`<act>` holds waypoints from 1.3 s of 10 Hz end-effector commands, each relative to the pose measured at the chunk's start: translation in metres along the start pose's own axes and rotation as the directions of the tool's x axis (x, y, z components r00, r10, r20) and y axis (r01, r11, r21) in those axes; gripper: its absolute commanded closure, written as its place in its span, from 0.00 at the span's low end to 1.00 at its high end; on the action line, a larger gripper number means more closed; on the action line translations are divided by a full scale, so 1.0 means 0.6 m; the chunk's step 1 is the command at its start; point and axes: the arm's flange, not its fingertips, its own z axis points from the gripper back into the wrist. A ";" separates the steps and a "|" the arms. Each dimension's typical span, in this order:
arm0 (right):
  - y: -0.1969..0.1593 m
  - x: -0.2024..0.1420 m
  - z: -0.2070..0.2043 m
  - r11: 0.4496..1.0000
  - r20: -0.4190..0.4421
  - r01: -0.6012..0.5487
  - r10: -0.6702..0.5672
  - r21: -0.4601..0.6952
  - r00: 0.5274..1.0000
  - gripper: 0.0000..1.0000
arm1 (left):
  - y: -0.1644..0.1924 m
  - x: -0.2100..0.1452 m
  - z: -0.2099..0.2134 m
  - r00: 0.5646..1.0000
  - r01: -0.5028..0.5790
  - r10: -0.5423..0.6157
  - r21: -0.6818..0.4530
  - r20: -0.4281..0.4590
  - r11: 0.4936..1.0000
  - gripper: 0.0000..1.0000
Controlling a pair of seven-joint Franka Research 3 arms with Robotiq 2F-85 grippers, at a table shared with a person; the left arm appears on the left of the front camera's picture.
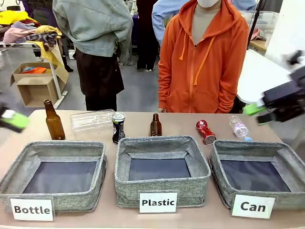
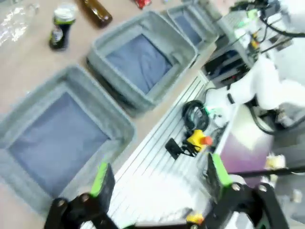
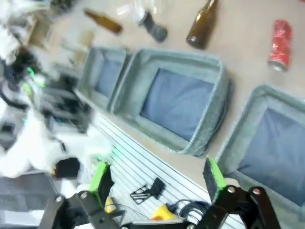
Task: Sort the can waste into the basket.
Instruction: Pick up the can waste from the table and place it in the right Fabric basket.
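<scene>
Both grippers hang out at the sides, pretty blurry in the front view. The left gripper has its jaws spread wide with nothing in them, and the right gripper is the same deal.

Nearest row is three grey baskets: the Bottle basket on the left, the Plastic basket in the middle and the Can basket on the right.

Behind them on the worktop, left to right:
- a tall brown bottle, standing
- a clear plastic container, lying flat
- the black can, upright by the Plastic basket's back left corner
- a second brown bottle, standing
- the red can, on its side just behind the gap between the Plastic and Can baskets
- a clear bottle, lying down

A person in an orange hoodie stands at the far side.
</scene>
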 end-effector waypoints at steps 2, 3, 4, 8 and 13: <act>-0.156 -0.049 0.116 0.959 0.228 0.204 -0.247 0.197 0.942 0.00 | 0.142 -0.130 0.066 0.964 -0.131 0.142 -0.063 0.225 0.989 0.00; -0.197 -0.066 0.142 0.939 0.271 0.249 -0.310 0.238 0.911 0.00 | 0.178 -0.161 0.095 0.932 -0.172 0.199 -0.113 0.302 0.979 0.00; -0.239 -0.080 0.166 0.909 0.318 0.308 -0.391 0.281 0.864 0.00 | 0.211 -0.187 0.115 0.883 -0.231 0.278 -0.167 0.379 0.959 0.00; -0.328 -0.105 0.174 0.832 0.440 0.400 -0.546 0.384 0.713 0.00 | 0.249 -0.183 0.104 0.747 -0.396 0.464 -0.243 0.476 0.886 0.00; -0.316 -0.123 0.202 0.826 0.379 0.415 -0.549 0.381 0.745 0.00 | 0.263 -0.230 0.141 0.791 -0.354 0.420 -0.227 0.446 0.907 0.00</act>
